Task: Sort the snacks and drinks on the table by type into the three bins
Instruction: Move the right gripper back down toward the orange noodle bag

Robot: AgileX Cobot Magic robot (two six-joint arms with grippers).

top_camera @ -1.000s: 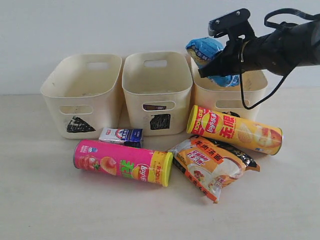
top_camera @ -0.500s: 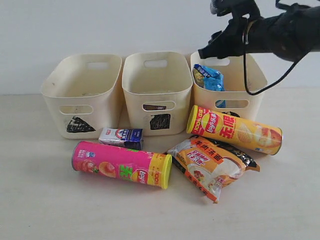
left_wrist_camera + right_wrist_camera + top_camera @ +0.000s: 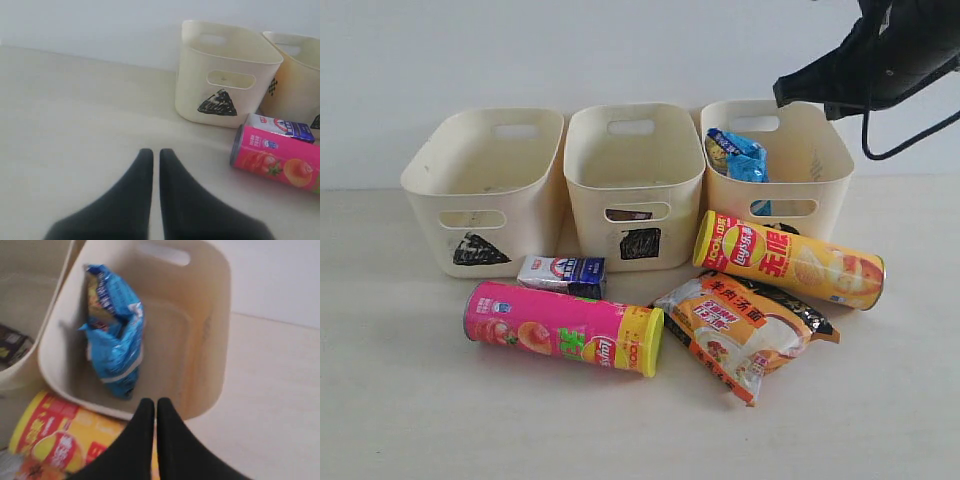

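In the right-hand bin [image 3: 832, 150]: blue bag [image 3: 738, 155], just dropped; right end effector [image 3: 154, 407] clenched empty, withdrawn upward; one snack sorted, others pending.

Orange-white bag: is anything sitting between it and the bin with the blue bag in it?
Yes. The yellow-orange chip tube lies on its side across the front of the right-hand bin, between it and the orange-white bag. Nothing lies on top of the bag, so it could likely be lifted over.
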